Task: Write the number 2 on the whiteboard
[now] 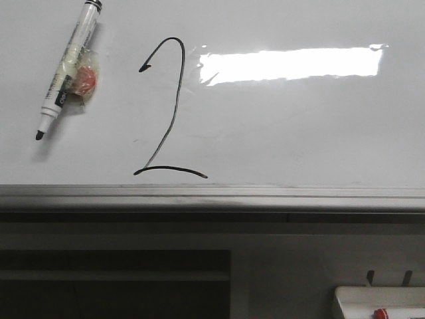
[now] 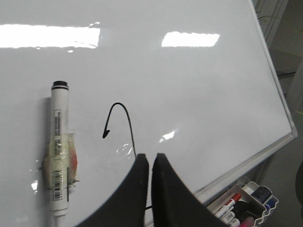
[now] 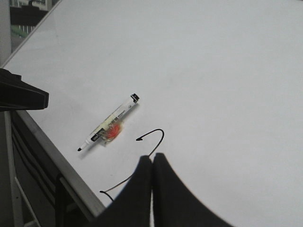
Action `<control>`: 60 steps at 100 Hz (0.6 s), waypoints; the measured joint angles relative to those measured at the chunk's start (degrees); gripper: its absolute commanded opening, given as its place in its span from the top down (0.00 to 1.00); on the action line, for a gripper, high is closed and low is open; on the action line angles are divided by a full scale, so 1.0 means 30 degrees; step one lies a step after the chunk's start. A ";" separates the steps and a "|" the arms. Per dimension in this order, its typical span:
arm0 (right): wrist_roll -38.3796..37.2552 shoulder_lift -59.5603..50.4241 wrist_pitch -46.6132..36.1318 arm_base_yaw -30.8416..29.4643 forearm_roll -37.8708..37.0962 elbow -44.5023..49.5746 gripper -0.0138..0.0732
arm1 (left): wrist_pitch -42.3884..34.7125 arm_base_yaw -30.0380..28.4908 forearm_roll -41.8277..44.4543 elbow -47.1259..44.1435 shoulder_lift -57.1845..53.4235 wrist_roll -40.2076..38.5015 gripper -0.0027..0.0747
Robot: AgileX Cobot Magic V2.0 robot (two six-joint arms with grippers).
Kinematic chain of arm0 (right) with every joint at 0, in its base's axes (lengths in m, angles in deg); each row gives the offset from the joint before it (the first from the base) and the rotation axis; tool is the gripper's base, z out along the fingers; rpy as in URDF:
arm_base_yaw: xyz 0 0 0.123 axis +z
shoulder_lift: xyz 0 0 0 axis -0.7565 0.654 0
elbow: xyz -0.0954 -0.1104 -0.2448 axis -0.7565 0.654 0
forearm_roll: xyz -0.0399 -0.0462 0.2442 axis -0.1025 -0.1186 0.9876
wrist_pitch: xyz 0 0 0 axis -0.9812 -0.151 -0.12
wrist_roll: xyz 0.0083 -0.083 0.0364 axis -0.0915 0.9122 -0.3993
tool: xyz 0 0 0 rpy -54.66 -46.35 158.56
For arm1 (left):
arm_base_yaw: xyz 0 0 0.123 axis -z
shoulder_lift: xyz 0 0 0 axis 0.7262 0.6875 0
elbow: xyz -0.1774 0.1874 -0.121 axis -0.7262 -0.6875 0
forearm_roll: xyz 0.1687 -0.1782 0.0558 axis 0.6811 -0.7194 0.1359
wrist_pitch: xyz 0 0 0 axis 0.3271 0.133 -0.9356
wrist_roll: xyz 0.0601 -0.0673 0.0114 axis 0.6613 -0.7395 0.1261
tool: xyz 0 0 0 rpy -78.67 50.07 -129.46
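A tall thin black number 2 [image 1: 166,109] is drawn on the white whiteboard [image 1: 299,133], left of centre, with its base stroke just above the grey bottom rail [image 1: 212,197]. A white marker [image 1: 68,70] with tape and an orange patch sticks to the board left of the digit, tip down. Neither gripper shows in the front view. In the left wrist view my left gripper [image 2: 150,157] is shut and empty, away from the board, over the digit's stem [image 2: 124,118]; the marker [image 2: 60,156] is beside it. My right gripper [image 3: 152,157] is shut and empty, likewise over the digit [image 3: 154,137].
A bright rectangular light reflection [image 1: 289,64] lies on the board right of the digit. A tray of spare markers [image 2: 244,203] sits below the rail; it also shows in the front view [image 1: 380,302]. A dark arm part [image 3: 21,94] shows beside the board's edge.
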 measured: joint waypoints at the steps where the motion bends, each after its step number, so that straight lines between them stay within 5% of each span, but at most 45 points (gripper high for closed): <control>1: 0.0000 -0.0378 0.0000 0.0000 0.0005 0.0253 0.92 | -0.0055 0.0000 0.0049 -0.0058 -0.0102 0.0000 0.99; 29: 0.0000 -0.5620 -0.0038 0.0000 0.0363 0.3851 0.92 | -0.0370 0.0000 0.1506 -0.1211 -0.0756 0.0034 0.99; 60: 0.0000 -0.6181 -0.0002 0.0000 0.0397 0.4594 0.92 | -0.1333 0.0000 0.1592 -0.1211 -0.0800 0.0034 0.99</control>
